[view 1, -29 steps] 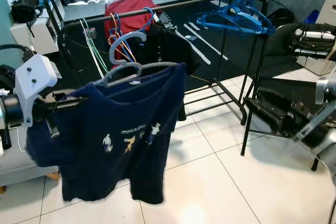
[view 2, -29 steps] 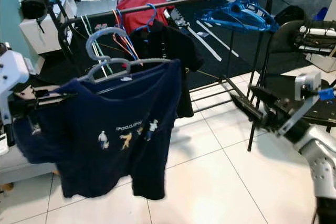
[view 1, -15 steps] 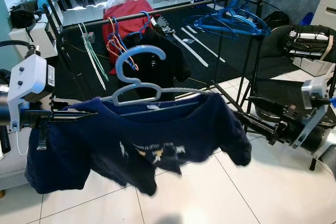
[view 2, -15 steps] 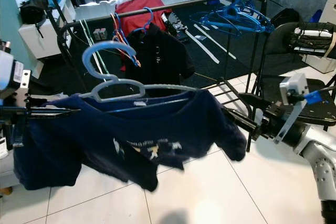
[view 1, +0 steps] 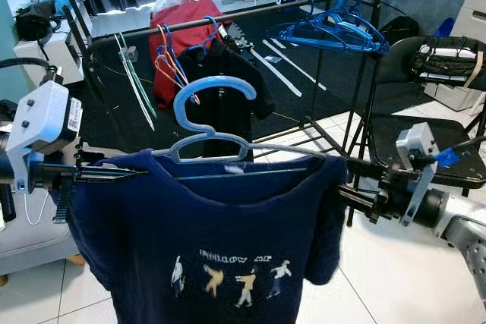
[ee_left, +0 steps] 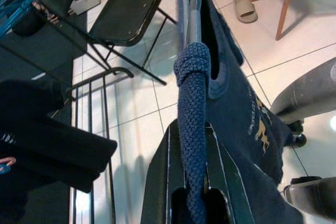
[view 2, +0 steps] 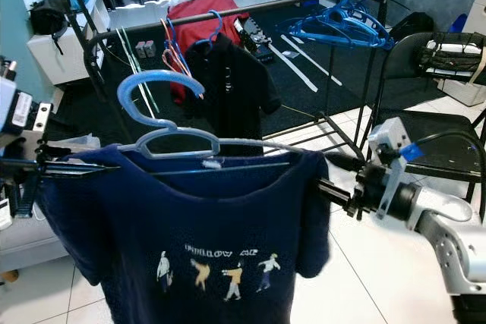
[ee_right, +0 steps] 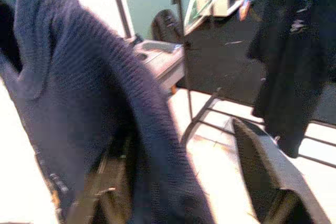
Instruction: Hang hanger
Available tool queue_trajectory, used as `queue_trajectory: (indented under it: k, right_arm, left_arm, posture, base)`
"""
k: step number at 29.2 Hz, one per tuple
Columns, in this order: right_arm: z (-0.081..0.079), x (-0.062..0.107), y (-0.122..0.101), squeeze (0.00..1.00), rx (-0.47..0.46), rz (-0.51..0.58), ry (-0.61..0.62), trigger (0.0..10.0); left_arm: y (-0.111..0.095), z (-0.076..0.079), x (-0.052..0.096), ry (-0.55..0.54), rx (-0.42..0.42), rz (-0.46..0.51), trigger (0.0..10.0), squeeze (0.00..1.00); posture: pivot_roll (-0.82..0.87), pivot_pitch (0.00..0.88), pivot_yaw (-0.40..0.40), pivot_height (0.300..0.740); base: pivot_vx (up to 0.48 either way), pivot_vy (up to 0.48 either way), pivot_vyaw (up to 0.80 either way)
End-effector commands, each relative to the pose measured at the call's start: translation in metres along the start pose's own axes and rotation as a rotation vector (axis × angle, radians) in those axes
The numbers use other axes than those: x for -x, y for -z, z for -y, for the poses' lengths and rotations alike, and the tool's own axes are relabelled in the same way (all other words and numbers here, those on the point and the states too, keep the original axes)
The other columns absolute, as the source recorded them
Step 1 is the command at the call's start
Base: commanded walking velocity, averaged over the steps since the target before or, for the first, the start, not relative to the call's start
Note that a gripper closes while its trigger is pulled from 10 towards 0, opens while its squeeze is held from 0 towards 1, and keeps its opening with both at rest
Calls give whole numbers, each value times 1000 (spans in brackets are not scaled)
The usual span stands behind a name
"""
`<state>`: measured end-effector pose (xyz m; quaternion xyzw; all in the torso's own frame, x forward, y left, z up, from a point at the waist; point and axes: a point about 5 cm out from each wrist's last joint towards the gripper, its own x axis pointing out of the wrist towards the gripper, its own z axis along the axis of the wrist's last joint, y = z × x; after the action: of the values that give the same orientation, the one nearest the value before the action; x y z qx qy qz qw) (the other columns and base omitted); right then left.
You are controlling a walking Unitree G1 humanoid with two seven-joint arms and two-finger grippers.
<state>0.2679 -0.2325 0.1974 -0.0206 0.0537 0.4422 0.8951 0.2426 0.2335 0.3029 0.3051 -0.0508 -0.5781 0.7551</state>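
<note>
1. A navy knitted T-shirt [view 1: 228, 263], printed with small figures across the chest, is seen spread flat on a pale blue plastic hanger [view 1: 216, 123] with a curved hook, held in the air in front of the rail.
2. The left gripper [view 1: 114, 174] is seen at the shirt's left shoulder. In the left wrist view, the fingers [ee_left: 220, 182] are pressed together on the ribbed shoulder seam and the hanger's arm.
3. The right gripper [view 2: 334, 187] is placed at the shirt's right shoulder. In the right wrist view, the fingers [ee_right: 262, 166] are spread, with one finger covered by the coarse knit and the other bare.
4. A black metal clothes rail [view 1: 250, 11] is noted behind, well apart from the held hanger. A black shirt [view 1: 228, 81], thin orange and green wire hangers [view 1: 163, 58] and a bunch of blue hangers [view 1: 334, 28] are hung on it.
5. A black folding chair [view 1: 425, 104] is seen at the right on glossy white floor tiles [view 1: 372, 278].
</note>
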Motion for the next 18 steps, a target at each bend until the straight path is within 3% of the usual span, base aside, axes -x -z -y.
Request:
queue_trajectory:
  k: [1,2,8,12,14,16,18]
  right_arm:
    - [-6,-4,-1,0,-5,2,-40,2353]
    - [-9,-4,1,0,-10,-11,-65,0]
    - [-13,-3,5,0,-15,-42,-101,0]
    - [-9,0,2,0,7,-35,-56,0]
    - [-5,0,-2,0,21,-16,-28,0]
    - [0,0,-10,0,42,21,11,0]
    - [0,0,-11,0,46,28,19,0]
  left_arm:
    - [-8,-2,4,7,-24,-1,10000,0]
    - [-9,-3,3,9,-32,5,10000,0]
    - [-10,-6,1,0,-40,15,10000,0]
    - [-1,-14,6,-52,-27,-14,10000,0]
    - [9,-15,10,-69,-3,-53,10000,0]
    - [34,-15,19,-95,38,-175,10000,0]
    - [40,-14,21,-98,47,-205,10000,0]
  posture:
    - [-84,0,87,740]
    - [-84,0,87,740]
    - [-90,0,85,740]
    - [-95,0,90,740]
    - [-95,0,92,740]
    - [-95,0,96,740]
    - [-95,0,96,740]
  base:
    - [0,0,0]
    - [0,0,0]
    - [0,0,0]
    - [0,0,0]
    - [0,0,0]
    - [0,0,0]
    - [0,0,0]
